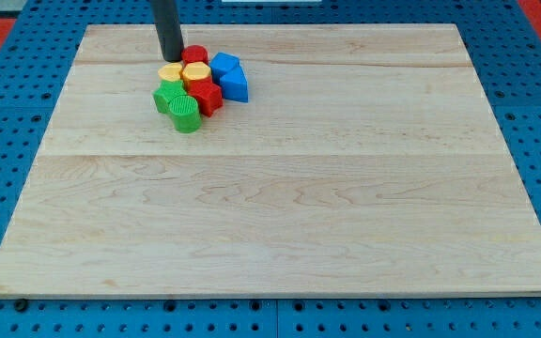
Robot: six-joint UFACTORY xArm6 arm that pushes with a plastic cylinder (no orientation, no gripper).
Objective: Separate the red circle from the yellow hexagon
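A tight cluster of blocks sits at the view's upper left of the wooden board [270, 188]. The red circle [195, 54] is at the cluster's top, touching the yellow hexagon [195, 72] just below it. A second yellow block [170, 73] lies to the hexagon's left. A red star-like block [206, 95] sits below the hexagon. My tip [171, 56] stands at the cluster's top left, right beside the red circle and above the left yellow block.
Two blue blocks [227, 68] [235, 87] sit on the cluster's right. A green block [167, 96] and a ribbed green circle [186, 112] sit at its lower left. Blue pegboard [26, 310] surrounds the board.
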